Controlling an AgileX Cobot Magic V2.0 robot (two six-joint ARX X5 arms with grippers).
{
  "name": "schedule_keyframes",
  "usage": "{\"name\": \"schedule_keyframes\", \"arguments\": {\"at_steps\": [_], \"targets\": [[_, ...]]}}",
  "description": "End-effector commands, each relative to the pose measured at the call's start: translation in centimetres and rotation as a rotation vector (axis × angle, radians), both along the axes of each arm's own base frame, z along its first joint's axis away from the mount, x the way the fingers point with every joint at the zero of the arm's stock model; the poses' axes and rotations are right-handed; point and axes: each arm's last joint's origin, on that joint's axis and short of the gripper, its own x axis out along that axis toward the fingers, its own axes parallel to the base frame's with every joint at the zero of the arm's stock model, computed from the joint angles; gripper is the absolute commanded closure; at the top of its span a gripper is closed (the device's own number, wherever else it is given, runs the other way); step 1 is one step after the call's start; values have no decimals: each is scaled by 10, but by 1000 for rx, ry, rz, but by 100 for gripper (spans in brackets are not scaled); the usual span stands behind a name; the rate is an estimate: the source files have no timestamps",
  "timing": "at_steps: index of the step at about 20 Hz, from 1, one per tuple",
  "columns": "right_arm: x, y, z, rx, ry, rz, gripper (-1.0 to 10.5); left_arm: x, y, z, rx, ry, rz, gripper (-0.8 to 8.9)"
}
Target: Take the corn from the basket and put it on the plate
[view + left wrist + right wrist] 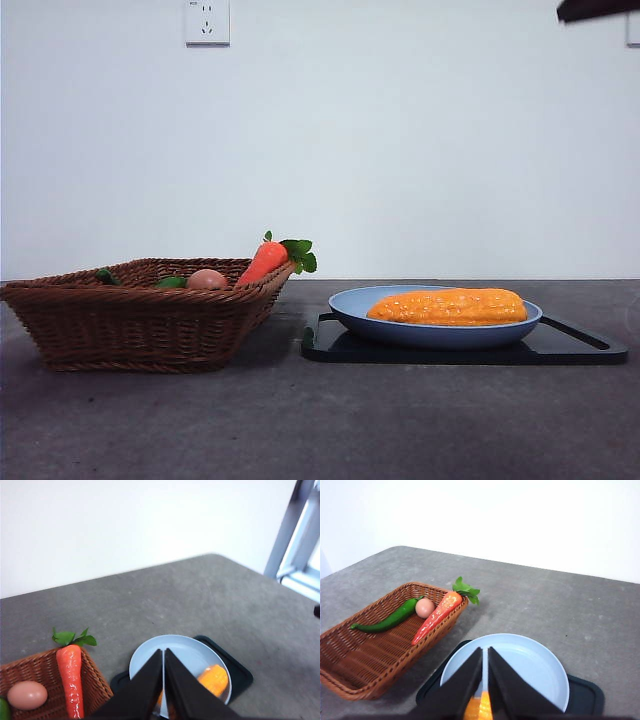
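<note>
So the corn [447, 306] is lying lengthwise in the light-blue plate [345, 309], right of center in the front view, and nothing is touching it. Going by that, I'd say the placing part is basically done and what's left is just backing the arms off cleanly.

Both end effectors are sitting high above the plate with their jaws pressed together and holding nothing. The left end effector [164, 652] is looking down at the plate with a bit of corn peeking out beside its jaws, and the right end effector [485, 652] is doing the same from the other side, with a sliver of corn at the bottom of its frame. In the front view only a black tip is showing in the upper right corner.

If I were doing the retreat, I'd be lifting straight up and away rather than sweeping sideways, since the corn is round and I'm guessing it'd roll on that shallow plate if bumped.

Around it: the plate is resting on a black tray [580, 345] on the counter [300, 430]. The wicker basket [140, 325] is sitting just left of the tray, not touching it as far as I can tell. It's holding a carrot [262, 262] leaning over the rim nearest the plate, a brownish egg [207, 279] and a green pepper [390, 621]. That carrot's leafy end is the only thing sticking out toward the plate.
</note>
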Motion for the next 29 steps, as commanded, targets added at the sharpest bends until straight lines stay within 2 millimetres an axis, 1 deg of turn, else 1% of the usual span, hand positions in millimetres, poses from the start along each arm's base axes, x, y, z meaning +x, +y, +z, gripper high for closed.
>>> {"name": "schedule_keyframes", "arguments": {"at_steps": [1,6,8,10,27,28,29], "targets": [[2,1,-17,49,-1,-15,943,2,2,-17,-66,-24,21,806],[3,0,-46,57,-7,-64,943,4,8,-47,-95,-32,49,806],[3,-1,-53,46,7,-101,943,5,10,-56,-101,-35,68,806],[4,-2,-54,36,20,-124,943,6,13,-60,-101,-21,105,806],[4,-2,-53,43,2,-131,943,7,13,-61,-99,-16,123,806],[4,-2,-53,43,2,-131,943,7,14,-61,-76,-30,121,806],[4,-2,-53,43,2,-131,943,7,14,-61,4,-88,122,806]]}}
